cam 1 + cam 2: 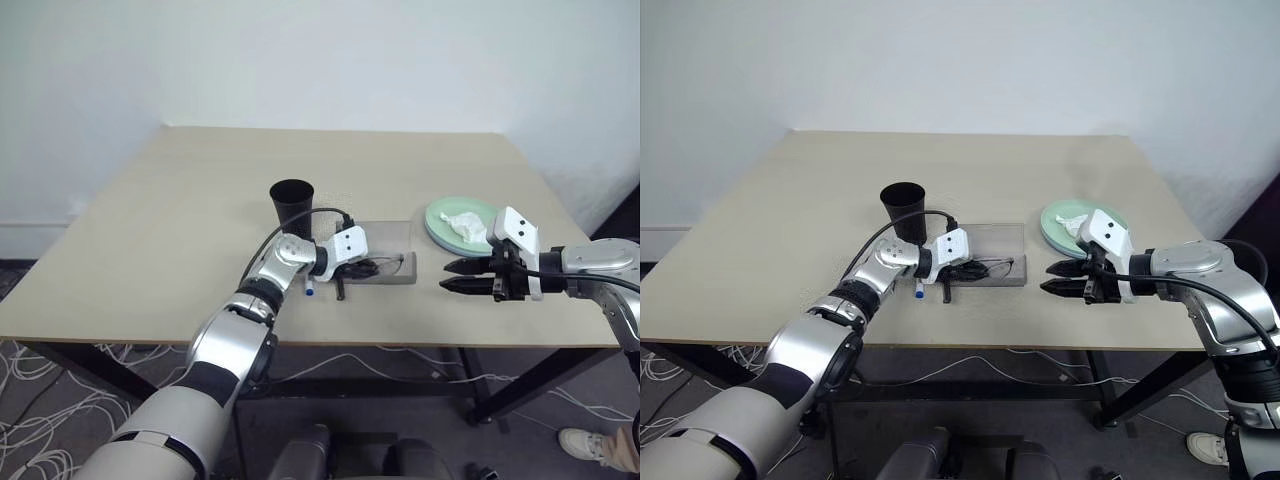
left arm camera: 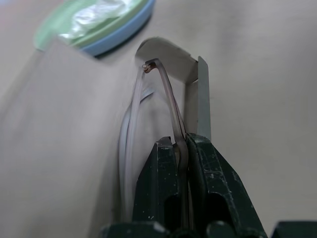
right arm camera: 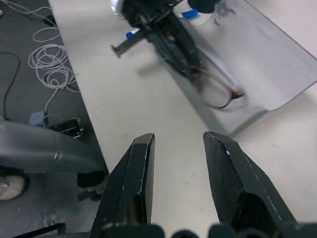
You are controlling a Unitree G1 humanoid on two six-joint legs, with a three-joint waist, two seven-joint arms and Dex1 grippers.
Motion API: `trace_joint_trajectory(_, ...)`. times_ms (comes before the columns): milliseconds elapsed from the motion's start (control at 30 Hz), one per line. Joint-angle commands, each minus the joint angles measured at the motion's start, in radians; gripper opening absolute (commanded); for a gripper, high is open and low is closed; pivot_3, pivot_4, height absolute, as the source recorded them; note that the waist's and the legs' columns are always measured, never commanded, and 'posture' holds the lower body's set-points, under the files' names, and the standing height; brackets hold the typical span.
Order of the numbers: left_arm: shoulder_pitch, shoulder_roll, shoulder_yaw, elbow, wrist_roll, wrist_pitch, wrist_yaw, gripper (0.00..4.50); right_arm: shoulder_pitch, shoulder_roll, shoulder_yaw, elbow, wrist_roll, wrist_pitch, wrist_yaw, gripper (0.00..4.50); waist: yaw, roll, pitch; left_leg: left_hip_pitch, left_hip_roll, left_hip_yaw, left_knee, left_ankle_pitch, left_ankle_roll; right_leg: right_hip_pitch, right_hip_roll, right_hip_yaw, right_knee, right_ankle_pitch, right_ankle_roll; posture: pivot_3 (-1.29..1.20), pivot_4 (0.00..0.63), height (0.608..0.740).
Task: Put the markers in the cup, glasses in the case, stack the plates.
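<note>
My left gripper [image 1: 372, 267] is shut on the thin dark wire glasses [image 2: 166, 96], holding them low over the open grey case [image 1: 392, 240]; the lenses [image 3: 218, 94] hang at the case's near edge. The black cup [image 1: 291, 202] stands upright just behind my left wrist. A blue-capped marker [image 1: 310, 288] lies on the table under that wrist. The mint green plate [image 1: 434, 222] rests on the light blue plate [image 2: 124, 30], right of the case. My right gripper [image 1: 445, 276] hovers open and holds nothing, right of the case and in front of the plates.
A crumpled white tissue [image 1: 462, 226] lies on the top plate. The beige table [image 1: 180, 220] has bare room on its left half and behind the cup. Cables [image 3: 47, 64] lie on the floor beyond the near table edge.
</note>
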Motion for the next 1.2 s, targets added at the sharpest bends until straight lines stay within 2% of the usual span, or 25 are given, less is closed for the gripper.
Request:
trace_joint_trajectory(33,-0.040,0.030,0.018,-0.010,-0.021,0.036,-0.102,0.01,-0.013,0.001,-0.016,-0.025,0.005,-0.015,-0.012,1.66,-0.001,0.000,0.000,0.000,0.000,0.000,0.000,0.000,0.000,0.000,0.000,0.000,0.000,0.000,0.000,0.00,0.000,0.696)
trace_joint_trajectory(500,-0.059,0.027,0.001,-0.071,-0.055,0.169,-0.517,0.01,-0.026,0.011,-0.008,-0.007,0.002,-0.028,-0.017,1.66,0.002,0.000,0.000,-0.001,-0.001,0.001,0.001,0.001,0.002,0.000,0.000,0.000,0.000,0.000,0.000,0.00,0.000,0.696)
trace_joint_trajectory(833,-0.021,0.012,0.000,-0.094,-0.038,0.126,-0.410,0.01,-0.033,0.016,-0.003,-0.004,0.003,-0.030,-0.018,1.66,0.001,0.000,0.000,-0.001,0.000,0.000,0.001,0.001,0.002,0.000,0.000,0.000,0.000,0.000,0.000,0.00,0.000,0.696)
trace_joint_trajectory(1067,-0.004,0.007,-0.018,-0.093,-0.027,0.088,-0.395,0.01,-0.037,0.021,0.002,-0.005,0.003,-0.029,-0.025,1.66,0.003,0.000,0.000,-0.001,-0.001,0.000,0.002,0.001,0.003,0.000,-0.001,0.000,0.000,0.001,0.001,0.00,0.000,0.696)
trace_joint_trajectory(1100,-0.008,0.006,-0.015,-0.092,-0.032,0.091,-0.392,0.61,-0.038,0.022,0.002,-0.003,0.002,-0.029,-0.026,1.66,0.003,0.000,0.000,-0.001,-0.001,0.000,0.002,0.001,0.003,0.000,-0.001,0.000,0.000,0.001,0.001,0.00,0.000,0.696)
trace_joint_trajectory(1133,-0.014,0.006,-0.011,-0.092,-0.036,0.091,-0.385,0.80,-0.038,0.023,0.003,-0.002,0.001,-0.029,-0.027,1.66,0.003,0.000,0.000,-0.001,-0.001,0.000,0.002,0.001,0.003,0.000,-0.001,0.000,0.000,0.001,0.001,0.00,0.000,0.696)
trace_joint_trajectory(1200,-0.028,0.008,0.000,-0.094,-0.046,0.089,-0.371,1.50,-0.038,0.024,0.005,-0.001,0.001,-0.029,-0.029,1.66,0.002,0.000,0.000,-0.001,-0.001,0.000,0.002,0.001,0.003,0.000,0.000,0.000,0.000,0.001,0.001,0.00,0.000,0.696)
